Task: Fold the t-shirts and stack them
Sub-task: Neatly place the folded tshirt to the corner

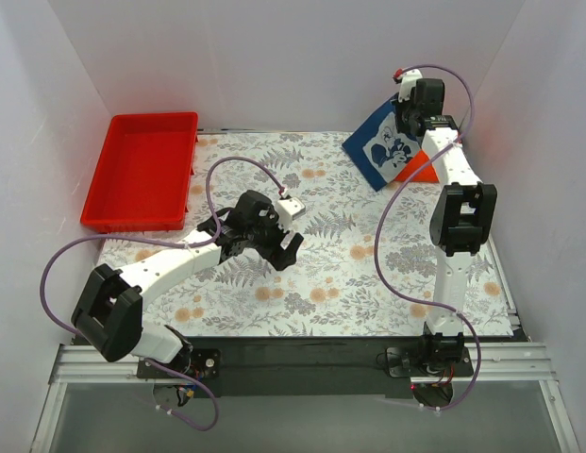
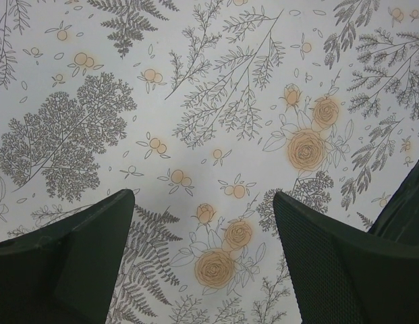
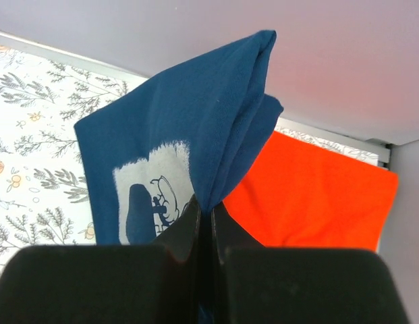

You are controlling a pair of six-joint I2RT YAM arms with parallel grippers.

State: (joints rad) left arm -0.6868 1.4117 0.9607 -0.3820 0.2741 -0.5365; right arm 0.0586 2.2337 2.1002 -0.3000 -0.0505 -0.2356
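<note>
A navy blue t-shirt (image 1: 377, 146) with a white cartoon print hangs lifted at the table's far right corner. My right gripper (image 1: 409, 115) is shut on a bunched edge of the navy t-shirt (image 3: 189, 128); the right gripper (image 3: 210, 210) pinches the cloth tightly. Under and behind it lies the orange-red t-shirt (image 3: 317, 192), flat and folded, only a sliver of the orange-red t-shirt (image 1: 423, 173) showing from above. My left gripper (image 1: 291, 247) hangs open over the middle of the table; the left gripper (image 2: 204, 202) has nothing between its fingers, only the floral cloth below.
A rigid red plastic tray (image 1: 142, 170) stands at the far left. A floral tablecloth (image 1: 321, 274) covers the table. White walls close in the back and both sides; the right wall is close to the right arm.
</note>
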